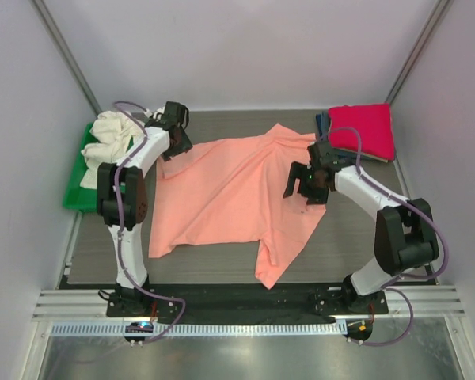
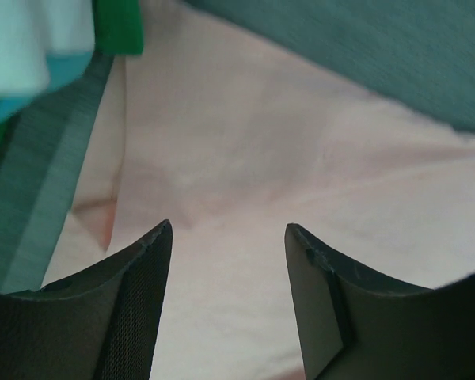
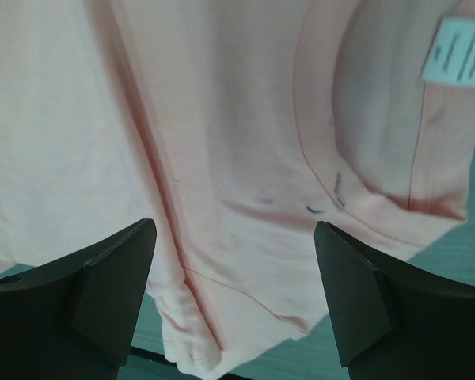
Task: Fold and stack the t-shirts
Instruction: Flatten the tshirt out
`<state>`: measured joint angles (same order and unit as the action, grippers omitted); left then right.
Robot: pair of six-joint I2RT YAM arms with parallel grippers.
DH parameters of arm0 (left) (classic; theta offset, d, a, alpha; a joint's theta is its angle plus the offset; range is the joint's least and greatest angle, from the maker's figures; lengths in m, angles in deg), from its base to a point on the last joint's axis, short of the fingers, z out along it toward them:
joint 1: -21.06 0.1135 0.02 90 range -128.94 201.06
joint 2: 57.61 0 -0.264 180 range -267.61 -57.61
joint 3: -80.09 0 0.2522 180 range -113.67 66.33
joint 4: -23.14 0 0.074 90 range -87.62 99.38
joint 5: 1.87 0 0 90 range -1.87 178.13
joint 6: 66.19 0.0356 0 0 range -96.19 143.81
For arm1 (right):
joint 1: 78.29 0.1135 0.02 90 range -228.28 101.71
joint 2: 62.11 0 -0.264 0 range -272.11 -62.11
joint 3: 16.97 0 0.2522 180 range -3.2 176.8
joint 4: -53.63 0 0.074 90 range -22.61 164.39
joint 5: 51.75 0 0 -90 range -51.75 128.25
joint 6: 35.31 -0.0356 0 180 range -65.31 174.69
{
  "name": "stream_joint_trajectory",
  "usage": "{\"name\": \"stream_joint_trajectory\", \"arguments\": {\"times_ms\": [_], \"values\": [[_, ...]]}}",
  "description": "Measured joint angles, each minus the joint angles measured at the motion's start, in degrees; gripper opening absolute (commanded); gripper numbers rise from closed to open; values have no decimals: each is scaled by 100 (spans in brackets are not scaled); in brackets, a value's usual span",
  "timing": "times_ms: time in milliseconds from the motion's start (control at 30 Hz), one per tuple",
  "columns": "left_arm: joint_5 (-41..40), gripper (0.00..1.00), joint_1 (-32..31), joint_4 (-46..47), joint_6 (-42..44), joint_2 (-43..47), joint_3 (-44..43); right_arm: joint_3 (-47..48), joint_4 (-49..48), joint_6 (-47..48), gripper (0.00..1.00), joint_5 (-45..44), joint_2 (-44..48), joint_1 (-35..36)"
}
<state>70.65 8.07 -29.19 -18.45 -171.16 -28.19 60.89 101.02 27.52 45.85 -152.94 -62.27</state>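
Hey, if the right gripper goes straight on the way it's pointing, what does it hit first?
Most likely the pink shirt. Its fabric fills the view ahead of the right gripper, whose jaws stand open, just beside the collar. How far off the cloth lies is unclear.

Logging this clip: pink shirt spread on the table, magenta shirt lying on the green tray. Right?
No. The cream-white shirt lies on the green tray; the magenta shirt tops the dark blue ones, far right, in the top view.
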Motion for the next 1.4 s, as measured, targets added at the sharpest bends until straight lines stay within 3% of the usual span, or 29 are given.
{"name": "stream_joint_trajectory", "arguments": {"times_ms": [167,367,667,867,933,1133,1400], "values": [[-188,59,223,-225,358,-1513,-1685,-634,22,-109,87,129,540,0],[-254,59,476,-476,527,-2719,-3003,-789,-267,-225,88,188,1338,0],[-245,62,671,-501,533,-3117,-3475,-2396,-568,-852,88,188,1456,24],[175,69,960,-437,654,-4131,-5359,-2553,-621,-1049,87,-15,1366,33],[424,74,1067,-258,662,-4109,-5348,-2531,-621,-1054,87,-105,1357,42],[1224,79,1158,85,468,-2865,-3919,-2623,-483,-1209,87,-286,1613,188],[1963,78,1023,260,55,-219,-2190,-3434,-101,-2144,82,-428,3178,1447]]}}
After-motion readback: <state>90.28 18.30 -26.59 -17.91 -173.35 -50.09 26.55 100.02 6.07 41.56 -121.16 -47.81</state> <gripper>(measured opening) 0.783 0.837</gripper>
